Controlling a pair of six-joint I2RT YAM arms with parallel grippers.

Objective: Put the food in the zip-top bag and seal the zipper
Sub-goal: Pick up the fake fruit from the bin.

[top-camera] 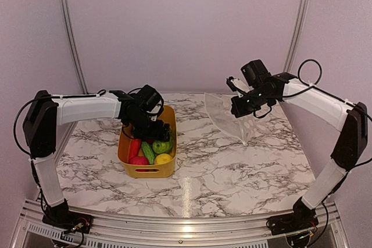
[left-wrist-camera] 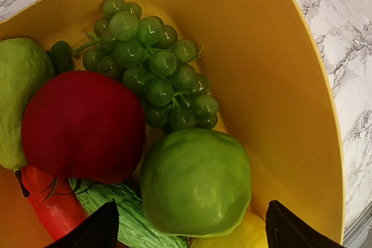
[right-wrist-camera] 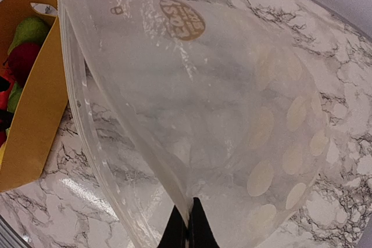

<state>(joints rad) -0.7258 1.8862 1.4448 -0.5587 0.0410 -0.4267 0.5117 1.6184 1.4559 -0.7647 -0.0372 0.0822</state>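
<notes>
Fig. Pick stage, no food bagged yet (judged from the bag, which looks empty).

(a) Worktop [top-camera: 232, 166]: marbled; carries the bin, w/ the bag held above it on the right.

(b) Bag [right-wrist-camera: 203, 103]: clear w/ white dots, lifted and hanging slack from the right fingers [right-wrist-camera: 197, 227], which are closed on its edge. Its mouth side faces the bin, just beside it.

(c) Bin [left-wrist-camera: 279, 85]: yellow, holds all the food.

(d) Food, approx. by size: red tomato [left-wrist-camera: 81, 123] and green apple [left-wrist-camera: 195, 184] side by side, touching; grapes [left-wrist-camera: 151, 62] behind them against the bin wall. Cucumber [left-wrist-camera: 128, 213] and lemon [left-wrist-camera: 244, 236] are partly buried underneath.

(e) Left fingers [left-wrist-camera: 99, 230]: spread wide, one tip either side of the green apple, above it and gripping nothing.

(f) Zipper [right-wrist-camera: 87, 114]: thin strip along the mouth edge; cannot tell if parted or pressed shut.

Next move, as judged: lower the left fingers around the green apple, close, lift clear of the bin wall and carry it to the bag mouth. The mouth probably needs to gape for entry, since one pinch point leaves it limp.
</notes>
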